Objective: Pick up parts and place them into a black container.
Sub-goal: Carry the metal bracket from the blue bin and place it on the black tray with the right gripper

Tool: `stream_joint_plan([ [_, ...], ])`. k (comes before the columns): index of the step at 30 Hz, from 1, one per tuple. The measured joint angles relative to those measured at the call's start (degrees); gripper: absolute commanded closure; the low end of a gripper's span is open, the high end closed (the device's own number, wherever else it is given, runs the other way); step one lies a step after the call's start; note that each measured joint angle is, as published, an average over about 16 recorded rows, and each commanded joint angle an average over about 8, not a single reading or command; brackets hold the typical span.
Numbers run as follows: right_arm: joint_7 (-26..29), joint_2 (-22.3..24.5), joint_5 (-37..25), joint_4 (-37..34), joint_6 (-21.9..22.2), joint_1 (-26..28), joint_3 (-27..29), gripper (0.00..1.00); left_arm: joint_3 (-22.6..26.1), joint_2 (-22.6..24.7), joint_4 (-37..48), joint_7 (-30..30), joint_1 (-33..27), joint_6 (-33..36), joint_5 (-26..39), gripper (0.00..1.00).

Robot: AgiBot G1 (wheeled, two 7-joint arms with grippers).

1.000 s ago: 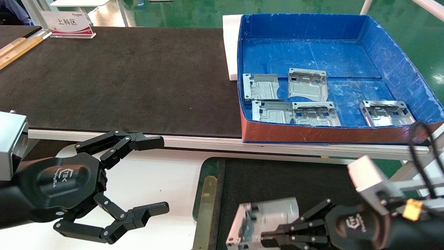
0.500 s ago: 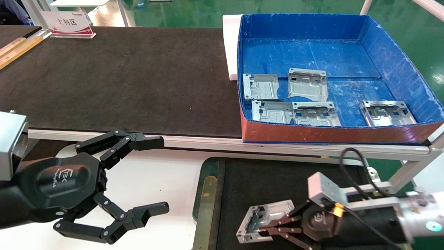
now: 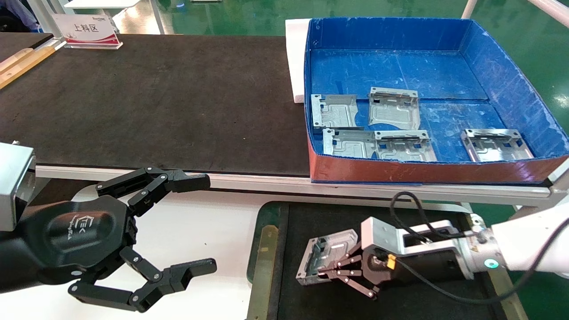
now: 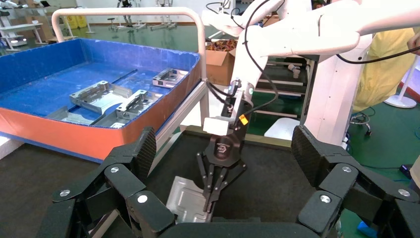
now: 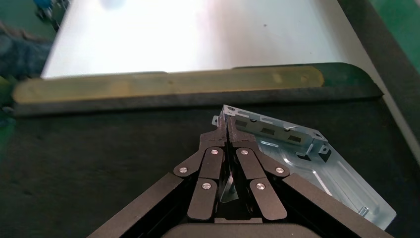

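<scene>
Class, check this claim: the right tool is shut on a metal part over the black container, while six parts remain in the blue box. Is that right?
Not quite: the count is wrong. The head view shows five parts remaining in the blue box, not six. The rest stands: the right tool is shut on a metal part over the black container.

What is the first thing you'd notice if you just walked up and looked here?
Probably the right gripper pinching a shiny metal plate low over the black tray near the robot. Behind it, a big blue box with a red-brown front holds five more metal plates. On the other side, the left gripper hangs wide open over the white table, holding nothing.
</scene>
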Motion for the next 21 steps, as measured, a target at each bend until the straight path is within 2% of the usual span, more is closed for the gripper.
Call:
stream_joint_plan([
  [11,-14.2,-5.6,-2.7,-10.0,0.8,2.4,-1.0,1.00,0.0,0.0,0.0,0.0,0.0,0.0,0.0,0.00],
  [21,-23.7,-8.3,-3.1,-15.8,1.6,2.7,-0.9,1.00,0.0,0.0,0.0,0.0,0.0,0.0,0.0,0.00],
])
